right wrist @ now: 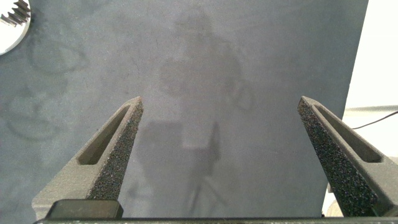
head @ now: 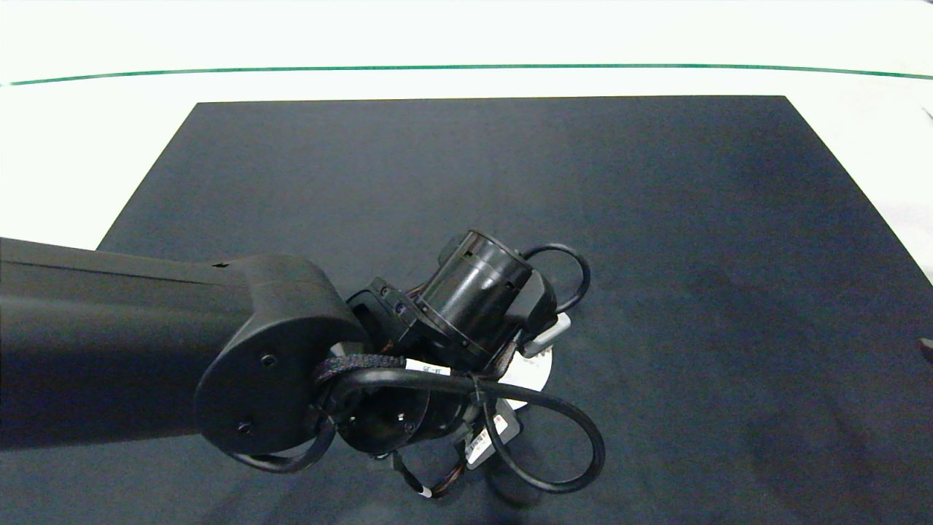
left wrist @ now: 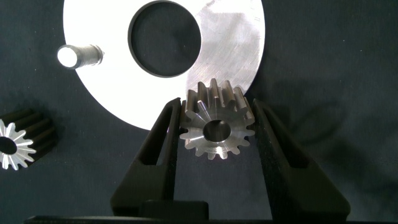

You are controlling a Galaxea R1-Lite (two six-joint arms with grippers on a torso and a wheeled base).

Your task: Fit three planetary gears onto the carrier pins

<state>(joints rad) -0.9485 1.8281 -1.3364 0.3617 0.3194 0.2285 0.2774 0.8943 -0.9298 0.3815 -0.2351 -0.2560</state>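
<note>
In the left wrist view my left gripper (left wrist: 216,107) is shut on a shiny silver planetary gear (left wrist: 216,129), held flat at the near rim of the white carrier disc (left wrist: 230,50). One carrier pin (left wrist: 78,55) stands bare at the disc's edge; the other pins are out of view. A second gear (left wrist: 17,140) lies on the dark mat beside the disc. In the head view the left arm (head: 291,364) covers nearly all of the disc (head: 531,372). My right gripper (right wrist: 221,106) hovers open over bare mat, with a gear (right wrist: 15,11) at the picture's corner.
A dark mat (head: 656,219) covers the table, with white surface and a green line (head: 466,68) beyond it. Black cables (head: 554,437) loop around the left wrist above the disc.
</note>
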